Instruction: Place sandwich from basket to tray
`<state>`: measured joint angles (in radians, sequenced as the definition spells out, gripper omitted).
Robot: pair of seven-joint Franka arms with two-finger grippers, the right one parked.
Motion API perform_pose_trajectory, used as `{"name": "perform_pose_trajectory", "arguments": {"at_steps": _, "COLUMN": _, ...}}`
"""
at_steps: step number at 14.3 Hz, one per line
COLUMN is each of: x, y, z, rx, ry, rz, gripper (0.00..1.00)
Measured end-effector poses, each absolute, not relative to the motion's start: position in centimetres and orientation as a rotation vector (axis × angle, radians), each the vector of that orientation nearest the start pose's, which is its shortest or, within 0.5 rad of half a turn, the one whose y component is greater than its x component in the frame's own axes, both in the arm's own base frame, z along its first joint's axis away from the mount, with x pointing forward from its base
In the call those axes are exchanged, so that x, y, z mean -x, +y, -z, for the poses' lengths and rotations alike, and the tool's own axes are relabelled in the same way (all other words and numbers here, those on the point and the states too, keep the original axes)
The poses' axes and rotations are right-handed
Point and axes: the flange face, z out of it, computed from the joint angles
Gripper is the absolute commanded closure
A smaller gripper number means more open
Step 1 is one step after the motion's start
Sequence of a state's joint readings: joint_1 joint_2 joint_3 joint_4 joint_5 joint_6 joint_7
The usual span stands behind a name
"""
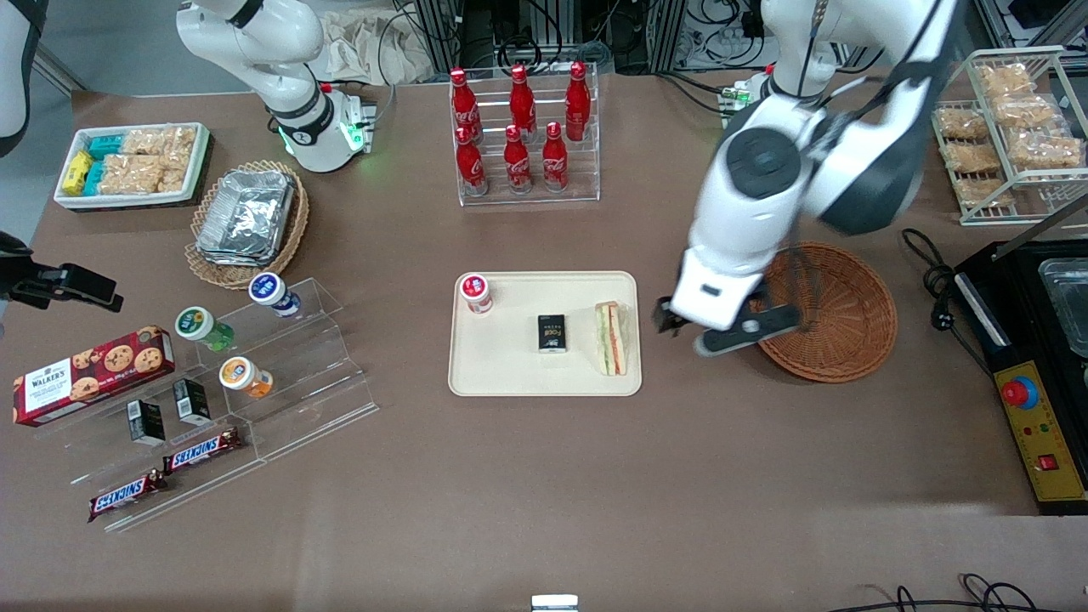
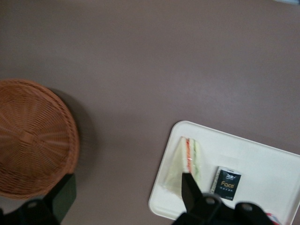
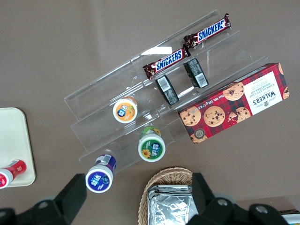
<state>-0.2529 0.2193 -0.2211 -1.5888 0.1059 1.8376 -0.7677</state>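
The sandwich (image 1: 612,338) lies on the cream tray (image 1: 510,370), at the tray's edge nearest the basket, with its green and red filling showing. The reddish-brown wicker basket (image 1: 841,319) is empty and stands beside the tray, toward the working arm's end. My left gripper (image 1: 710,327) hangs above the bare table between tray and basket, open and empty. In the left wrist view the gripper (image 2: 125,194) has one finger near the basket (image 2: 28,136) and the other over the sandwich (image 2: 185,157) on the tray (image 2: 276,164).
A small black box (image 1: 552,332) and a red-capped bottle (image 1: 476,292) also lie on the tray. A rack of cola bottles (image 1: 523,136) stands farther from the camera. A black appliance with a red button (image 1: 1033,399) is at the working arm's end.
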Motion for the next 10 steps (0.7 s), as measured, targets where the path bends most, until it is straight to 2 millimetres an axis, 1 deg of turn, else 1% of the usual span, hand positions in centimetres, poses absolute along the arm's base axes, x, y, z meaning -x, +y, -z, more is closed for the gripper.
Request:
{"name": "perform_pose_trajectory", "arguments": {"at_steps": 1, "x": -57.4, "y": -23.5, "z": -53.3, "rx": 3.103, "ry": -0.398, "rz": 0.069, "gripper": 0.0}}
{"name": "perform_pose_trajectory", "arguments": {"at_steps": 2, "x": -57.4, "y": -19.8, "z": -54.9, "rx": 3.113, "ry": -0.343, "rz": 0.045, "gripper": 0.0}}
{"name": "perform_pose_trajectory", "arguments": {"at_steps": 3, "x": -57.2, "y": -16.7, "z": -56.1, "rx": 3.114, "ry": -0.276, "rz": 0.022, "gripper": 0.0}}
{"name": "perform_pose_trajectory", "arguments": {"at_steps": 5, "x": -56.3, "y": -11.6, "z": -57.5, "rx": 3.107, "ry": -0.148, "rz": -0.007, "gripper": 0.0}}
{"name": "perform_pose_trajectory", "arguments": {"at_steps": 7, "x": -55.3, "y": -7.2, "z": -58.4, "rx": 3.109, "ry": -0.022, "rz": -0.028, "gripper": 0.0}}
{"name": "perform_pose_trajectory", "arguments": {"at_steps": 8, "x": -54.8, "y": -5.5, "z": -58.8, "rx": 3.111, "ry": 0.035, "rz": -0.043, "gripper": 0.0}}
{"name": "perform_pose_trajectory", "arguments": {"at_steps": 9, "x": -54.4, "y": -4.3, "z": -59.1, "rx": 3.113, "ry": 0.07, "rz": -0.048, "gripper": 0.0}}
{"name": "perform_pose_trajectory", "arguments": {"at_steps": 10, "x": -54.1, "y": -3.8, "z": -59.3, "rx": 3.114, "ry": 0.086, "rz": -0.055, "gripper": 0.0}}
